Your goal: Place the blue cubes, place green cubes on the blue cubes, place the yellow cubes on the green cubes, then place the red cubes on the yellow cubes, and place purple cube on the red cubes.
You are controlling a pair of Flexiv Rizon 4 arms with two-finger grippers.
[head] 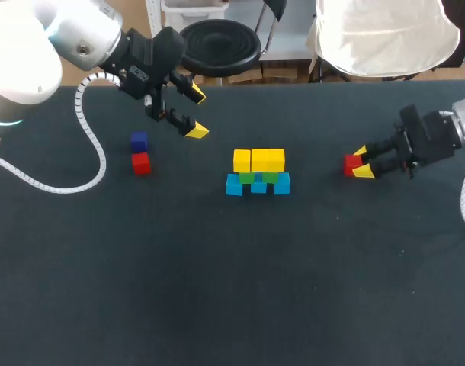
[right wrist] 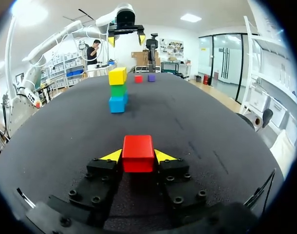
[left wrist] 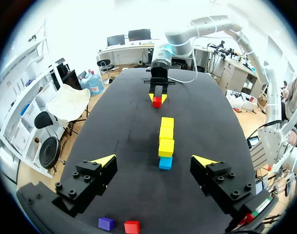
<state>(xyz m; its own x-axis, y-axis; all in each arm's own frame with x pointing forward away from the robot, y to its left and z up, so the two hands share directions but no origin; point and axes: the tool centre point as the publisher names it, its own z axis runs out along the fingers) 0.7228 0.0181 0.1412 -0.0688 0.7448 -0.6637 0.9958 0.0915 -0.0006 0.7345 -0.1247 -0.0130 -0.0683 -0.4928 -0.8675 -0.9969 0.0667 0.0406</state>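
Red cube [right wrist: 138,152] clamped between right fingers [right wrist: 113,156], near tabletop's [head: 217,290] right edge. Left fingers [left wrist: 103,160] held wide apart over far-left corner. Yellow cubes [head: 259,160] stacked on green cubes [head: 248,178], on blue cubes [head: 233,185], mid-tabletop. Second red cube [head: 142,163], purple cube [head: 139,141] seen touching, toward left edge.

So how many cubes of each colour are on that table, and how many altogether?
Blue cubes: 3
Green cubes: 2
Yellow cubes: 3
Red cubes: 2, one held in the right tool
Purple cube: 1
Total: 11
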